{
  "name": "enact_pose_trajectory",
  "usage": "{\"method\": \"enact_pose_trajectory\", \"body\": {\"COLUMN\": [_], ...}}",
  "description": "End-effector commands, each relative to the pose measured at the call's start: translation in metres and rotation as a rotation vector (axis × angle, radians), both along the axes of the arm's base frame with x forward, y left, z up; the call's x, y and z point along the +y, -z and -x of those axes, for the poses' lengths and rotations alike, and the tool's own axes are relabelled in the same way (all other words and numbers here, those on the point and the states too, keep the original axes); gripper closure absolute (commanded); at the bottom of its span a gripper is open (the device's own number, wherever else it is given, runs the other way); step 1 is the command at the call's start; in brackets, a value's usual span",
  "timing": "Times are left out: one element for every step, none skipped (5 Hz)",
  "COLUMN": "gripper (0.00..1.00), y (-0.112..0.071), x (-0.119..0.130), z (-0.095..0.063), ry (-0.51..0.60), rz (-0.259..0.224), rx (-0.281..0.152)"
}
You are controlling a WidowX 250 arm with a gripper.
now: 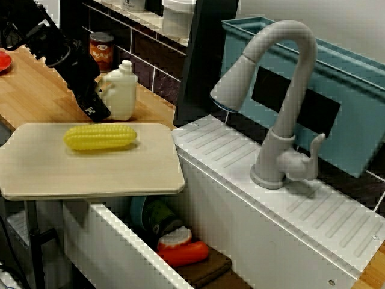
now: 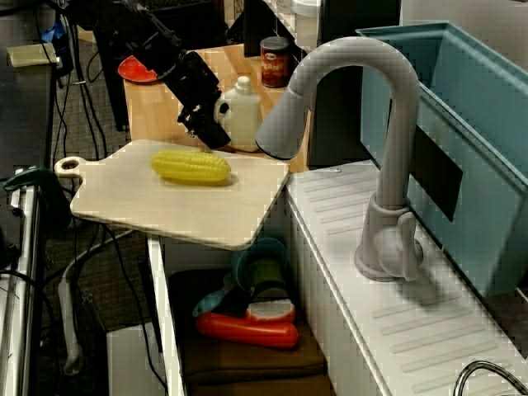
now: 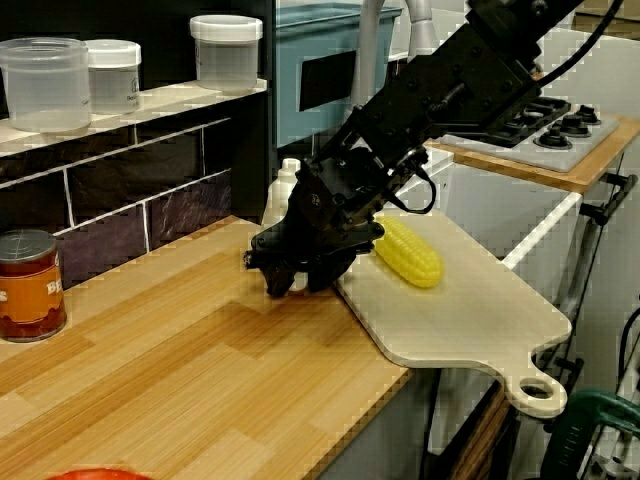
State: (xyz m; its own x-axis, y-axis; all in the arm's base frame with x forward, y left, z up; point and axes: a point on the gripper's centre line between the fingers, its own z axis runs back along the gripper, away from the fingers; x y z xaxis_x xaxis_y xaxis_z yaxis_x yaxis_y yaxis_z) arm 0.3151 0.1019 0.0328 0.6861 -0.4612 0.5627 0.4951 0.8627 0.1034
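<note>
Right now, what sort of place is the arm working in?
Most likely a mock kitchen: a faucet at a white sink, a cutting board bearing a corn cob, and a stovetop.

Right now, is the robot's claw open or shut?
Gripper: partly open; its tip sits by the cutting board edge, near the corn and white bottle.

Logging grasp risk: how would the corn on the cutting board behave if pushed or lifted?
The corn lies on its side and is rounded, so a push across it would probably roll it over the flat cutting board. Its glossy, plastic-looking skin suggests a stiff, light, possibly slippery thing.
</note>
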Motion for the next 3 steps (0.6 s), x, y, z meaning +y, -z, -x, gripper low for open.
{"method": "enact_pose_trajectory", "body": {"gripper": [0.00,0.00,0.00], "y": [-0.0115,-0.0123,-0.0135], "x": [0.0072,0.0080,0.0087], "z": [-0.0076,-0.0079,-0.0075], "ry": [0.008,0.010,0.009], "rz": [-0.027,-0.024,-0.022], "rx": [-0.033,-0.030,-0.030]}}
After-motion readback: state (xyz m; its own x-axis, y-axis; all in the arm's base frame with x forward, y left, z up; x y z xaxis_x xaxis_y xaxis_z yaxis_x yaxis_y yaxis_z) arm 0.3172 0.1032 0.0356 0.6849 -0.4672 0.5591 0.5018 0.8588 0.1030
